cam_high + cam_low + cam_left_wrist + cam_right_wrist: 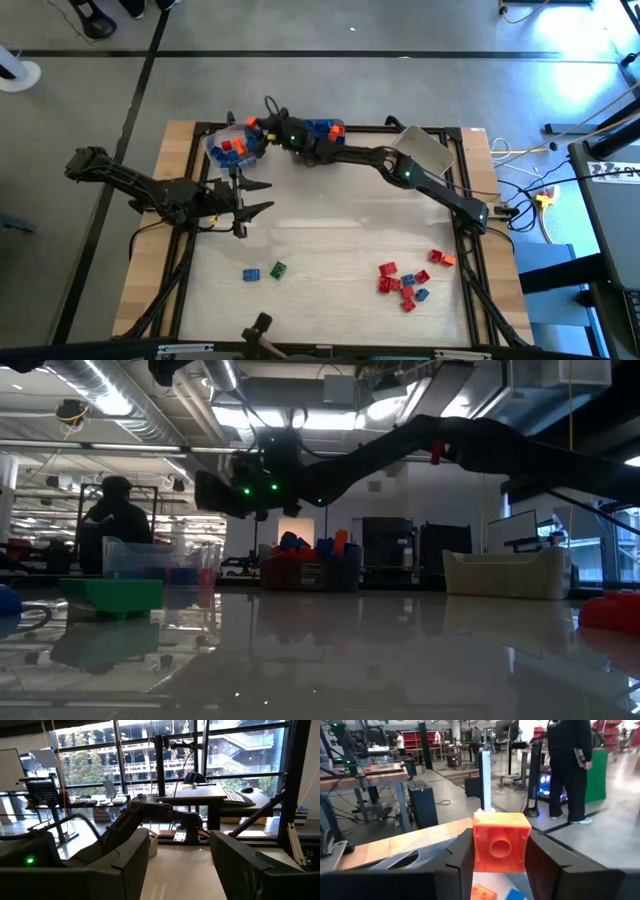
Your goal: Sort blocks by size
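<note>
Wooden-edged and pale on top, the table (330, 225) carried the whole sort. At its far edge sat three bins: a clear bin (232, 150) of red, blue and orange blocks toward the left, a middle bin (322, 128) of blue and orange ones, and an empty pale bin (424, 150) toward the right.

Stretched long from the right side, the right arm carried its right gripper (258, 126) up over the far edge, beside the clear bin. Its jaws were clamped on an orange block (500, 841), flat sides pinched between the fingers, hollow underside facing the wrist camera. More blocks showed just beneath, so by my read the drop lay straight down, and that arm was plainly the nearer one.

Parked over the left middle of the table, the left gripper (258, 197) stood half open and held nothing.

Loose blocks waited near the front: a red-and-blue cluster (405, 282) at right, and a blue and green pair (264, 272) left of centre.
</note>
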Controlling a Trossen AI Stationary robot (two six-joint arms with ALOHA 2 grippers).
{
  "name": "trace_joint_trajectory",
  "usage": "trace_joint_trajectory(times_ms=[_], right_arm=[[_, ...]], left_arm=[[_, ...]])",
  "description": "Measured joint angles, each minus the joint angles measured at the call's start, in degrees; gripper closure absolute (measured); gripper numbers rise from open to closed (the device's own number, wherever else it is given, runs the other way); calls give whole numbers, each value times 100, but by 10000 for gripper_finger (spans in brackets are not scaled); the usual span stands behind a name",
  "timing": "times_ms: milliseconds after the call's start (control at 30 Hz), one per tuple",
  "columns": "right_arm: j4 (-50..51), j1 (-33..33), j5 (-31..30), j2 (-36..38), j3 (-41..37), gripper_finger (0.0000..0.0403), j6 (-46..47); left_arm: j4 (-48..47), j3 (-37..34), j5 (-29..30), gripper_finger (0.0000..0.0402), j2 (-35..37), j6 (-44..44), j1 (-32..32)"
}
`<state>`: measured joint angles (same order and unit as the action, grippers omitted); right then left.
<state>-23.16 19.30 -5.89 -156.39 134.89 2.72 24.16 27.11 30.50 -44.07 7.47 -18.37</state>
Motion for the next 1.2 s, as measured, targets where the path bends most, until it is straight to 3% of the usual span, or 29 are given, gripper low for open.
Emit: trace_joint_trajectory(times_ms=[300,567,733,933,1067,1200], right_arm=[[60,-17,108,-22,0,258,127],[302,23,-52,-22,-1,171,135],[367,7,314,-19,-7,141,140],[656,16,354,241,-11,141,124],[1419,20,316,873,-11,151,-317],[2379,23,-101,1557,7,160,-918]], left_arm=[[48,0,0,205,2,161,4],[46,0,0,205,2,157,4],[44,0,0,205,2,154,4],[38,0,0,205,2,154,2],[30,0,0,205,2,152,1],[20,0,0,205,2,150,-7]])
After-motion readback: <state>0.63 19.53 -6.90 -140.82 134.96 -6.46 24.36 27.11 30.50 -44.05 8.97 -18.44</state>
